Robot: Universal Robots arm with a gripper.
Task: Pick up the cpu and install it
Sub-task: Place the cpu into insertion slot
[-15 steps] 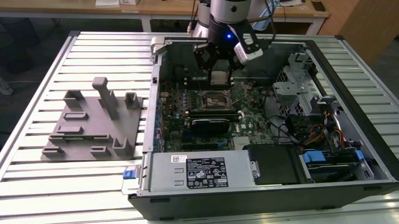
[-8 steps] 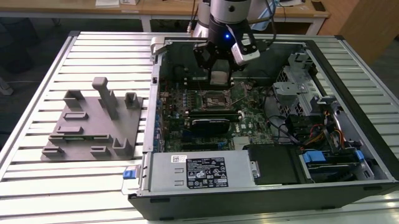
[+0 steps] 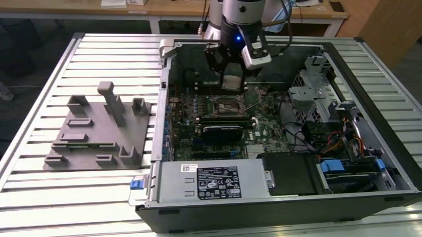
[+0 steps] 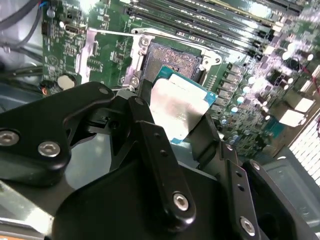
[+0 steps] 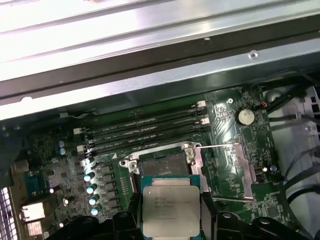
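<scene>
Tool (image 5: 171,222) pinching the cpu (image 5: 170,207) by opposite edges, I hover just by the open socket (image 5: 161,164); I'd keep it level, square its corners to that socket, and settle it without force.

Matt silver metal tops the cpu (image 5: 171,207); the table (image 3: 99,54) is ribbed, shiny metal.

Your arm (image 3: 238,12) stands near vertical, wrist pointed straight down. Your gripper (image 3: 232,83) hangs beneath it, jaws clamped on opposite edges of the cpu (image 5: 170,209), black fingers (image 4: 150,135) flanking it.
</scene>
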